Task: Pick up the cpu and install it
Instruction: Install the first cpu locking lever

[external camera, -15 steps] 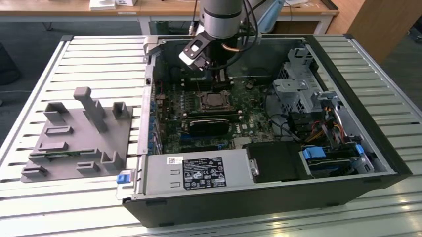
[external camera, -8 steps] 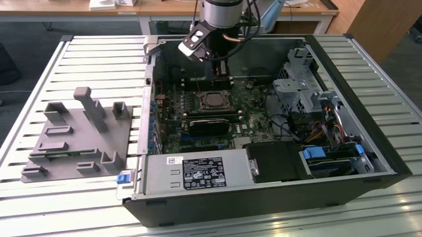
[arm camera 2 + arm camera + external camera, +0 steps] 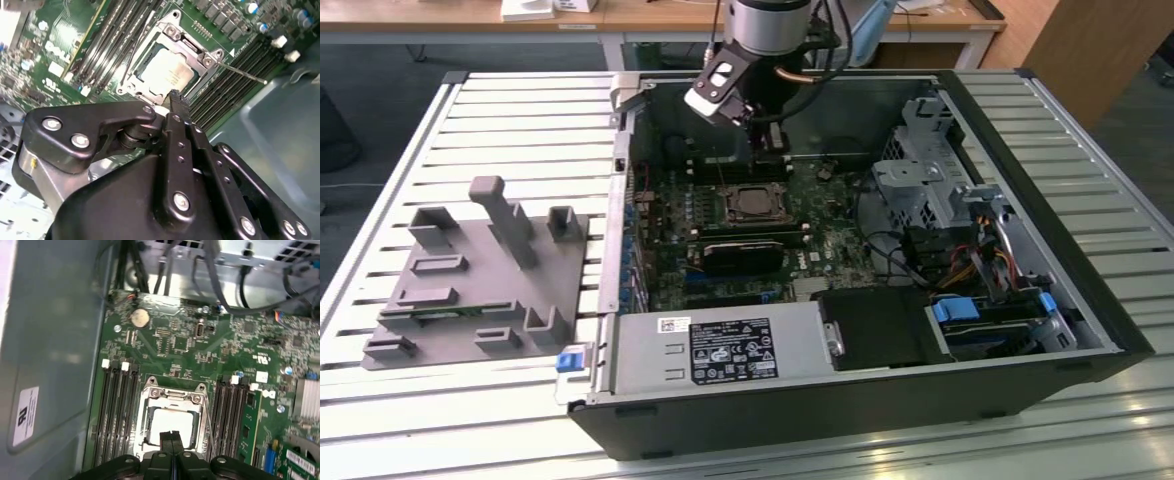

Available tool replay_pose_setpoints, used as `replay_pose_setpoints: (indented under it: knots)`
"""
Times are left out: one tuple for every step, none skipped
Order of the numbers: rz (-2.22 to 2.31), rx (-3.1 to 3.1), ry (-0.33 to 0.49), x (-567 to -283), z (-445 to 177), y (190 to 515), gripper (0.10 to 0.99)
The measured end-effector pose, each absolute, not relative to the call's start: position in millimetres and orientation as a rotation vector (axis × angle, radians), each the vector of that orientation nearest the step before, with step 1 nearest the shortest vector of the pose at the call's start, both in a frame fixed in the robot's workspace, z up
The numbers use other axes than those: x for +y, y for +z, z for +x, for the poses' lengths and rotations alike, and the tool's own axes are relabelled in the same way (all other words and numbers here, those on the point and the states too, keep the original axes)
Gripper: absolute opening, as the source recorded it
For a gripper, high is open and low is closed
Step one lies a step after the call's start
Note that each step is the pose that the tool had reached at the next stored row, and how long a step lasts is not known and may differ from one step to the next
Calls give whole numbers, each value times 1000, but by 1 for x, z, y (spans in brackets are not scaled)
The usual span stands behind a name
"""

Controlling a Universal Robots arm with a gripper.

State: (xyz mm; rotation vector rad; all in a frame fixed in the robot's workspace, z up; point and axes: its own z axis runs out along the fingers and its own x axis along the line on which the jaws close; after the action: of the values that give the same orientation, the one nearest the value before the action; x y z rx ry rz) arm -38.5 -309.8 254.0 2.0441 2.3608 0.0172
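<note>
The cpu (image 3: pixel 750 203) is a small silvery square lying flat in the motherboard socket inside the open computer case (image 3: pixel 1067 330). In both wrist views the cpu (image 3: pixel 167 72) (image 3: pixel 172 424) sits within the metal socket frame, with the thin retention lever (image 3: pixel 242 72) swung out to one side. My gripper (image 3: pixel 769 150) hangs just above the board, a little behind the socket in the exterior view. The two black fingertips are pressed together, with nothing between them, in both wrist views, gripper (image 3: pixel 175 95) (image 3: pixel 171 436).
A grey plastic tray with upright posts (image 3: pixel 467 270) lies on the slatted table at the exterior view's left. Inside the case are a black block (image 3: pixel 740 255) in front of the socket, the power supply (image 3: pixel 720 350), a drive cage (image 3: pixel 927 175) and loose cables (image 3: pixel 974 270).
</note>
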Motion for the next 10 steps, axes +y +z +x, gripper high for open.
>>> replay_pose_setpoints:
  knots:
    - [2023,2379,17,-310,-39,254,106]
    - [2001,2397,18,-310,-38,254,106]
    - [1979,2416,18,-310,-38,253,106]
    - [1957,2434,18,-310,-38,253,106]
    - [1937,2450,18,-310,-38,253,106]
    - [1916,2467,18,-310,-38,253,106]
    - [1893,2484,18,-310,-38,252,106]
    - [1871,2501,18,-310,-38,252,106]
    - [1849,2518,18,-310,-38,252,106]
    - [1826,2535,18,-310,-39,252,106]
